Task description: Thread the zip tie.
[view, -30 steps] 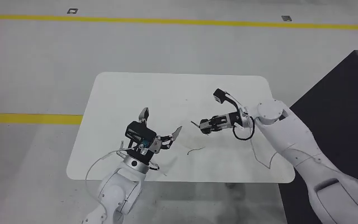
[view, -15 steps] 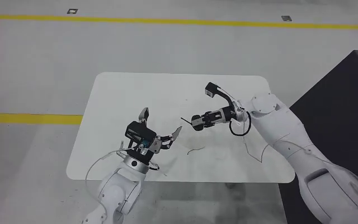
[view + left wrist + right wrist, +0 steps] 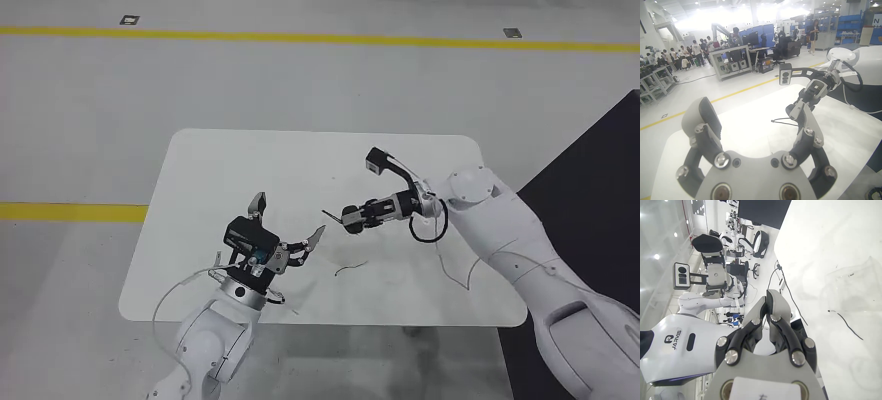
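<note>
White, round-cornered bench (image 3: 200,160): one, carrying the items listed below.

Zip tie (image 3: 331,215), thin, black, plastic: one. It is held clear of the surface over the middle of the bench and is clenched by the right pincer (image 3: 350,218). The free end is pointed toward the left arm. In the right wrist view the zip tie (image 3: 772,275) is seen rising out of the closed fingertips (image 3: 776,298) of the right pincer (image 3: 767,298). In the left wrist view the zip tie (image 3: 781,119) is seen projecting sideways from the right pincer (image 3: 793,111), with a small head at its far end.

Second zip tie (image 3: 348,268), thin, black, slightly curved: one. It is laid flat on the bench nearer the front edge, between the two arms and apart from both pincers. It is also recorded in the right wrist view (image 3: 846,325).

Left pincer (image 3: 293,212): released, with fingers spread wide and nothing grasped. It is held above the front left part of the bench and is also logged in its own wrist view (image 3: 755,121).

Differences noted: against one second earlier, the right pincer and its zip tie are found carried further toward the left arm. Against half a second earlier, no shift is detected. The left pincer and the second zip tie are unaltered.
</note>
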